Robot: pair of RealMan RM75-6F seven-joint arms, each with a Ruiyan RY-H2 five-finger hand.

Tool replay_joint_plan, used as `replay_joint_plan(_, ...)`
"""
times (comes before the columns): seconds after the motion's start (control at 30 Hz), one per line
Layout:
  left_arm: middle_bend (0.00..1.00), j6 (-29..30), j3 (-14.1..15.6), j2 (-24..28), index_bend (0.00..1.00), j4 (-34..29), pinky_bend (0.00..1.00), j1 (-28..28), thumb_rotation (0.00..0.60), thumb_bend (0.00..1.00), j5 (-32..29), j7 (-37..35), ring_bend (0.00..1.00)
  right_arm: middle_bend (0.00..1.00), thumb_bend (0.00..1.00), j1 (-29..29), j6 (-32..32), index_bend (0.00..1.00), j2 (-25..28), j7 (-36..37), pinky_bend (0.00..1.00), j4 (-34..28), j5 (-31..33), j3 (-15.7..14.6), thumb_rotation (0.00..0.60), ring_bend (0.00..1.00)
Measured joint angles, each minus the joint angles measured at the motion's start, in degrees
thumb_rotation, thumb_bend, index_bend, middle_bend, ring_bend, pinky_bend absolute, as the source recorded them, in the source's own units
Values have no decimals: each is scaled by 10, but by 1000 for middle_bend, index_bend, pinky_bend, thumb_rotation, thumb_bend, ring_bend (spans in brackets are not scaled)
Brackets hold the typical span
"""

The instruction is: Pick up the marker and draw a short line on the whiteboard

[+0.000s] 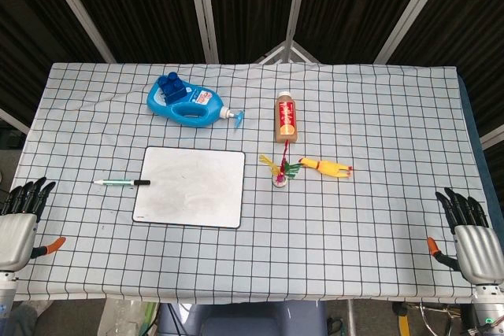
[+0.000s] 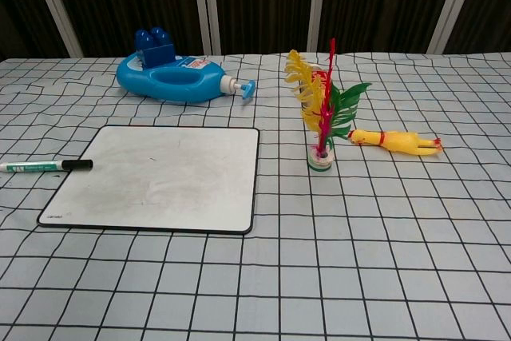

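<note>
A white marker (image 1: 121,183) with a black cap lies flat on the checked cloth, just left of the whiteboard (image 1: 190,186); in the chest view the marker (image 2: 44,167) sits beside the whiteboard (image 2: 160,177), its cap nearly at the board's left edge. My left hand (image 1: 19,224) hovers at the table's near left corner, fingers spread, holding nothing, well short of the marker. My right hand (image 1: 471,234) is at the near right corner, also empty with fingers apart. The chest view shows neither hand.
A blue detergent bottle (image 1: 186,102) lies behind the board. A brown bottle (image 1: 285,117) lies at centre back. A feather shuttlecock (image 2: 322,117) stands right of the board, with a yellow rubber chicken (image 2: 395,142) beyond it.
</note>
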Motion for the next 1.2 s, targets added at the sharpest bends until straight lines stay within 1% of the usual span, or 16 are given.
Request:
replay_joint_plan(0.53,0,-15,3,4,0,-4,0,-3,600,14,-8,-4,0,0,353,2,-10,0,4,3,0,-5,-1,-4,600,0)
replay_joint_plan(0.73,0,-43,-4,2,0,-3,0,-18,600,32,-23,-3,0,0,353,2,-14,0,7,11,0,-6,6,-3,600,0)
replay_joint_plan(0.83,0,-59,-10,-1,0,0,0,-30,600,62,-34,4,0,0,354,3,-18,0,7,13,0,-6,7,-3,600,0)
replay_joint_plan(0.87,0,-64,-12,-3,7,2,0,-35,600,92,-37,10,0,0,354,3,-19,0,7,14,0,-6,8,-3,600,0)
replay_joint_plan(0.93,0,-73,-17,-8,55,5,0,-44,600,142,-41,19,0,0,354,4,-21,0,8,15,0,-6,8,-2,600,0)
replay_joint_plan(1.0,0,-86,-22,-14,176,12,0,-54,600,211,-48,28,0,0,354,4,-21,0,8,17,0,-7,9,-2,600,0)
replay_joint_plan(1.07,0,-101,-28,-22,271,21,0,-67,600,268,-59,41,0,0,354,4,-21,0,10,19,0,-8,9,-1,600,0)
replay_joint_plan(1.2,0,-131,-45,-48,380,47,0,-95,600,347,-86,62,0,0,354,4,-24,0,10,23,0,-8,12,-2,600,0)
